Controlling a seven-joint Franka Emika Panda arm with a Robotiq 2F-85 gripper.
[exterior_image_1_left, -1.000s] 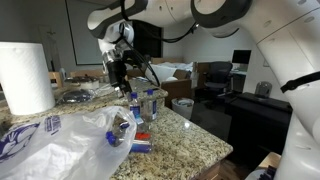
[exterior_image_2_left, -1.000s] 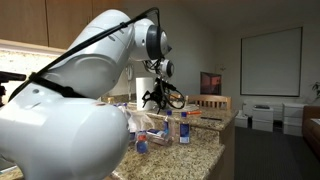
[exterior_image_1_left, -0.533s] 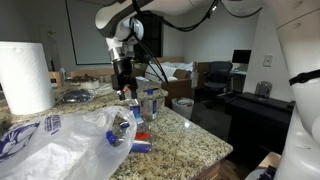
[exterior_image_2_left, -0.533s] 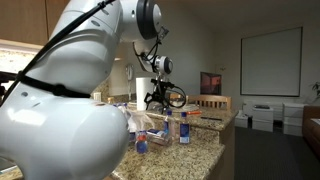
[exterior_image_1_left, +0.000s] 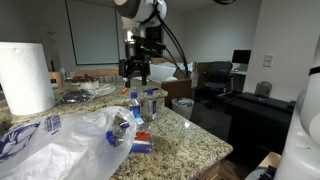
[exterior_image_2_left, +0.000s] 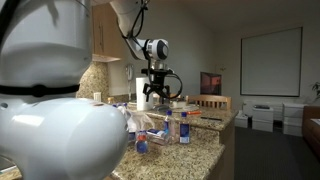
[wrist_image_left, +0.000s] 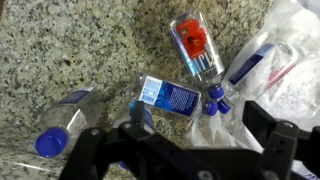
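Observation:
My gripper (exterior_image_1_left: 137, 72) hangs open and empty above a group of clear plastic bottles on a granite counter (exterior_image_1_left: 190, 138); it also shows in an exterior view (exterior_image_2_left: 152, 94). In the wrist view my fingers (wrist_image_left: 200, 135) are spread wide over a lying bottle with a blue label (wrist_image_left: 170, 97). A bottle with a red label (wrist_image_left: 195, 45) lies beyond it. A blue-capped bottle (wrist_image_left: 65, 122) stands at the left. Another bottle (wrist_image_left: 250, 65) sits inside a clear plastic bag (wrist_image_left: 285, 50). In the exterior views bottles stand upright (exterior_image_1_left: 149, 102) (exterior_image_2_left: 183, 127) below the gripper.
A large crumpled plastic bag (exterior_image_1_left: 65, 140) covers the near counter, holding a blue-capped bottle (exterior_image_1_left: 122, 127). A paper towel roll (exterior_image_1_left: 25, 78) stands at the left. A small red and blue item (exterior_image_1_left: 142, 142) lies by the bag. The counter edge drops off at the right; chairs and desks stand beyond.
The arm has risen and swung upright. The gripper has lifted away from the bottles and now hangs higher above them, empty.

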